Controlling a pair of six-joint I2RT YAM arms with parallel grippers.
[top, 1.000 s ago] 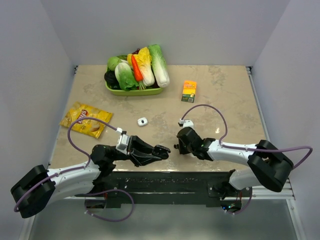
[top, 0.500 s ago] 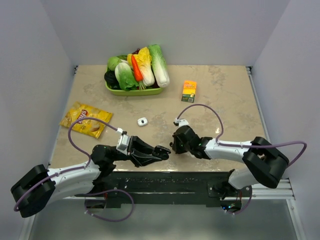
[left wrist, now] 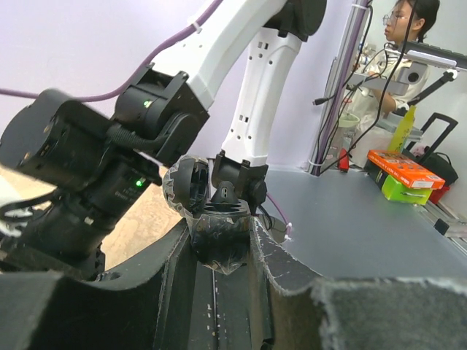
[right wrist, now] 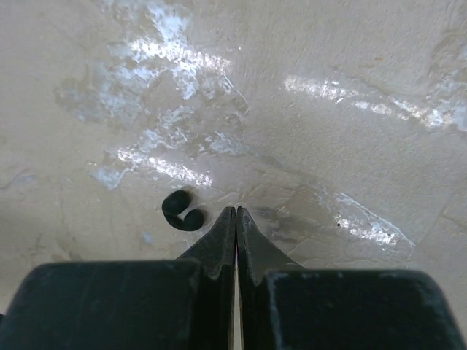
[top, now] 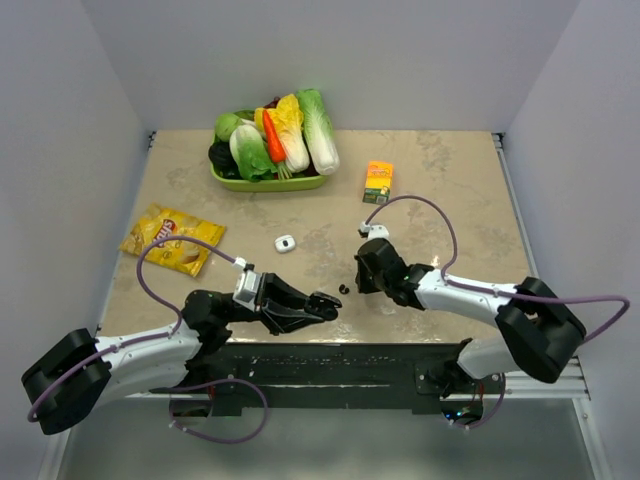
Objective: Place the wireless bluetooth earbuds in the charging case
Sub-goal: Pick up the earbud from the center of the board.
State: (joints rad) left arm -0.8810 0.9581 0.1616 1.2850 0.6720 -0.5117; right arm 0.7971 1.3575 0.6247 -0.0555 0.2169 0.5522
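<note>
Right gripper (right wrist: 236, 213) low, pointing down at table (right wrist: 328, 109), jaws together beside black earbud (right wrist: 182, 210); left gripper (top: 325, 303), level, clamped on charging case (left wrist: 217, 219).

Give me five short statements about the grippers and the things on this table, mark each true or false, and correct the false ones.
1. The right gripper is shut with nothing between its fingers. True.
2. A black earbud lies on the table just beside the right gripper's tips. True.
3. The left gripper is open and empty. False: it is shut on a black charging case.
4. The orange carton sits inside the green tray. False: it stands on the table, to the right of the tray and apart from it.
5. The yellow chips bag lies on the left side of the table. True.
</note>
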